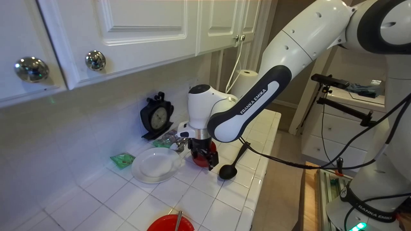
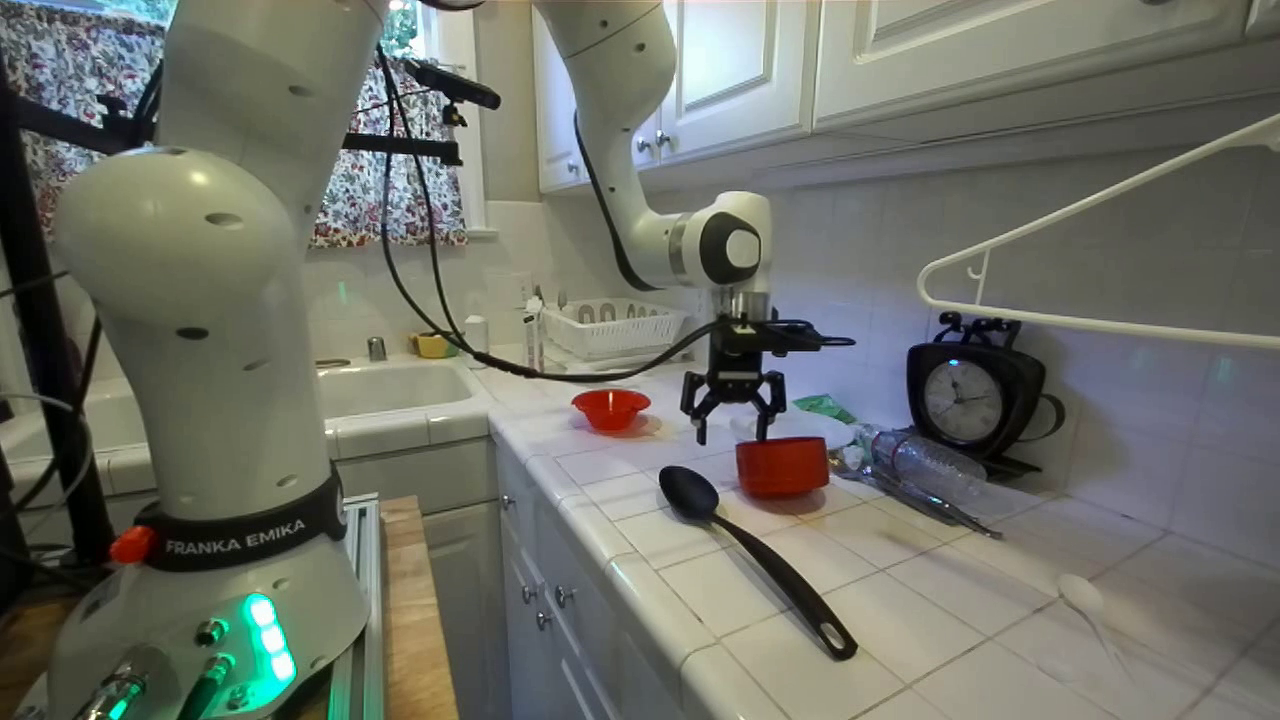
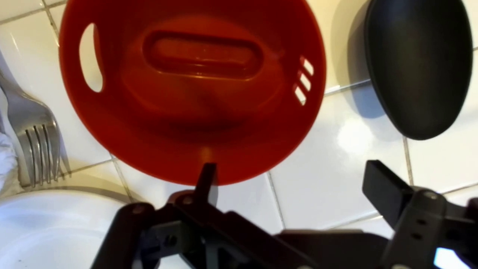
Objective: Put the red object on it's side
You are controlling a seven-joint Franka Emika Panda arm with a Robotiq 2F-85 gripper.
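Note:
The red object is a short round red cup (image 2: 782, 467) standing upright on the white tiled counter. In the wrist view the cup (image 3: 198, 97) shows its open inside, with an oval hole on one side and small slots on the other. In an exterior view the cup (image 1: 199, 160) is partly hidden behind my gripper (image 1: 204, 157). My gripper (image 2: 733, 437) points down, open and empty, just above and beside the cup. In the wrist view one fingertip of the gripper (image 3: 291, 166) overlaps the cup's rim; the other is over bare tile. I cannot tell whether it touches.
A black spoon (image 2: 770, 565) lies beside the cup. A white plate (image 1: 154, 165) is on the other side, with a fork (image 3: 35, 138) near it. A wider red dish (image 2: 611, 410) stands farther along. A black clock (image 2: 965, 400) and plastic bottle (image 2: 920, 462) are by the wall.

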